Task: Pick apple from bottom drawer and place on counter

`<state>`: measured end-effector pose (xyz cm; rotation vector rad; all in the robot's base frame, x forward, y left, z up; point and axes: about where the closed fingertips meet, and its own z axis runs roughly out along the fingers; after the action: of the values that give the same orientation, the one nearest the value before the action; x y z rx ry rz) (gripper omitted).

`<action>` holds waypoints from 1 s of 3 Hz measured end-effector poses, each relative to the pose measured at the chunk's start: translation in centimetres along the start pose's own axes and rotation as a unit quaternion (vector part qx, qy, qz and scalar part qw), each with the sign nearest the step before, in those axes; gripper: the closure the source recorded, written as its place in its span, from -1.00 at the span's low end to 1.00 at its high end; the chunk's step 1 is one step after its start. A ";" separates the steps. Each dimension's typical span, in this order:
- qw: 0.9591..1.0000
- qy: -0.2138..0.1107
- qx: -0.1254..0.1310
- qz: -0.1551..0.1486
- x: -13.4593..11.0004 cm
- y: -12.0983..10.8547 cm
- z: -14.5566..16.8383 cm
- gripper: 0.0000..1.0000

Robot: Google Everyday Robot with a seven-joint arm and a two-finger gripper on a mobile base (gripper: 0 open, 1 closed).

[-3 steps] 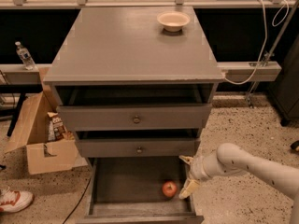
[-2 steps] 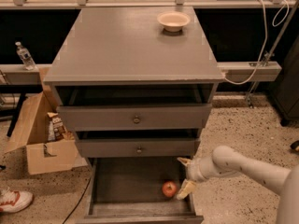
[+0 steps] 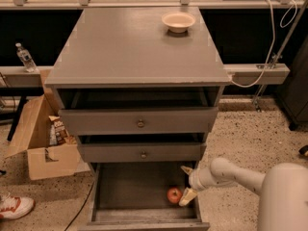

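Observation:
The small red apple (image 3: 174, 195) lies on the floor of the open bottom drawer (image 3: 130, 189), near its right wall. My gripper (image 3: 187, 184) reaches in from the right on a white arm, just right of the apple. Its two yellowish fingers (image 3: 188, 197) are spread apart, the lower one close beside the apple, and they hold nothing. The grey counter (image 3: 130, 47) tops the cabinet above.
A cream bowl (image 3: 178, 21) sits at the back right of the counter. The two upper drawers (image 3: 139, 124) stand slightly pulled out above the gripper. An open cardboard box (image 3: 41, 138) and a shoe (image 3: 14, 207) lie on the floor at left. A water bottle (image 3: 25, 57) stands on the left ledge.
The arm has drawn in closer and the gripper has shifted slightly left toward the apple. The apple has not moved.

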<state>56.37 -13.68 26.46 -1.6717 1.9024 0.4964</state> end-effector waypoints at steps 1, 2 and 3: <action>1.000 0.009 0.002 0.011 2.2 -0.7 3.2 -1.00; 1.000 0.022 0.003 0.022 3.7 -0.9 5.3 -1.00; 0.999 0.032 0.000 0.032 5.0 -0.4 6.8 -1.00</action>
<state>57.50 -13.49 18.06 -1.6499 2.0067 0.4734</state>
